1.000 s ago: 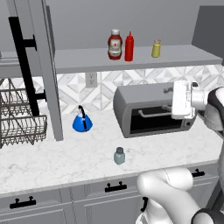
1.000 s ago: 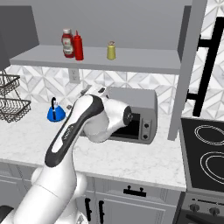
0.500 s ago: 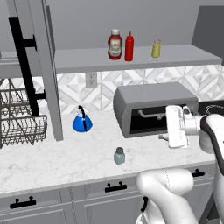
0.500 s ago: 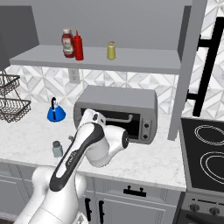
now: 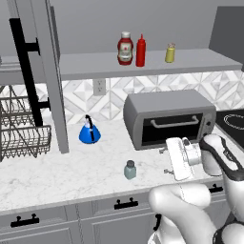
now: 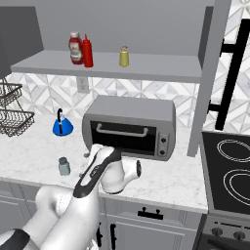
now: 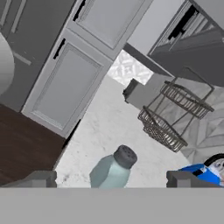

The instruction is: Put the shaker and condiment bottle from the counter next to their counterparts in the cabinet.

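Note:
The small grey-teal shaker (image 5: 130,169) stands on the marbled counter (image 5: 66,178) near its front edge. My gripper (image 5: 165,161) hovers low over the counter just right of it, open and empty, pointing at it. In the hand view the shaker (image 7: 113,168) sits between my two fingertips, a short way ahead and untouched. From the right base view the shaker (image 6: 63,166) is left of my gripper (image 6: 85,166). The slim red condiment bottle (image 5: 140,50) stands on the cabinet shelf (image 5: 90,66) beside the ketchup bottle (image 5: 125,48). A yellow shaker (image 5: 169,53) is a little to their right.
A grey toaster oven (image 5: 167,116) stands right behind my hand. A blue kettle (image 5: 89,133) and a wire dish rack (image 5: 21,131) are to the left. The cabinet door (image 5: 45,71) hangs open at the left. A black stove (image 6: 227,178) lies to the right.
My arm has come down from in front of the toaster oven to counter height, and the hand now points at the shaker. The jaws stay open.

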{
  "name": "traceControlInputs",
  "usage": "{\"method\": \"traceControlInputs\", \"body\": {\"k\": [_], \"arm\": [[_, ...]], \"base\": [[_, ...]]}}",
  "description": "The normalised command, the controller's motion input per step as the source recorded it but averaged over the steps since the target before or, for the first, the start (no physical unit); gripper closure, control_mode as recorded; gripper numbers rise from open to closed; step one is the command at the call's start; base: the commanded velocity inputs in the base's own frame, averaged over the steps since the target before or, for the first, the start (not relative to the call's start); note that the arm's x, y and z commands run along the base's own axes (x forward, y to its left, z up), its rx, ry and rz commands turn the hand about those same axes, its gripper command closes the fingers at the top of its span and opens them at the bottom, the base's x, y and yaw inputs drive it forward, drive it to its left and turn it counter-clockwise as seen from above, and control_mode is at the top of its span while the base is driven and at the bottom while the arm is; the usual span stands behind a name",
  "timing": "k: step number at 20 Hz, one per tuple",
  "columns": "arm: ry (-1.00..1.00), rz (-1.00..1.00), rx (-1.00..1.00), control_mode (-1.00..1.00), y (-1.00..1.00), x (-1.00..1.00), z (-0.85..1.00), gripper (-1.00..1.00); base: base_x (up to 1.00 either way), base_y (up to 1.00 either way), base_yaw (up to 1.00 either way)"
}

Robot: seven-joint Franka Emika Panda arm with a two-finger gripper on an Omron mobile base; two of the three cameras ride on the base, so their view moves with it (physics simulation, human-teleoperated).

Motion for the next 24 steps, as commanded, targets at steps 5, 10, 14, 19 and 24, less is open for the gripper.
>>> {"method": "traceControlInputs", "body": {"k": [5,10,14,19,24], "arm": [[0.38,0.09,0.17,-1.00,-0.07,0.22,-0.82,-1.00],[0.05,0.05,-0.01,-1.00,0.06,0.01,-0.11,-1.00],[0.01,0.00,0.00,-1.00,0.00,0.01,0.31,-1.00],[-0.01,-0.07,0.00,-1.00,0.25,-0.17,0.04,-1.00],[0.01,-0.14,-0.02,-1.00,0.58,-0.12,-0.19,-1.00]], "base": [[0.00,0.00,0.00],[0.00,0.00,0.00],[0.00,0.00,0.00],[0.00,0.00,0.00],[0.00,0.00,0.00]]}}
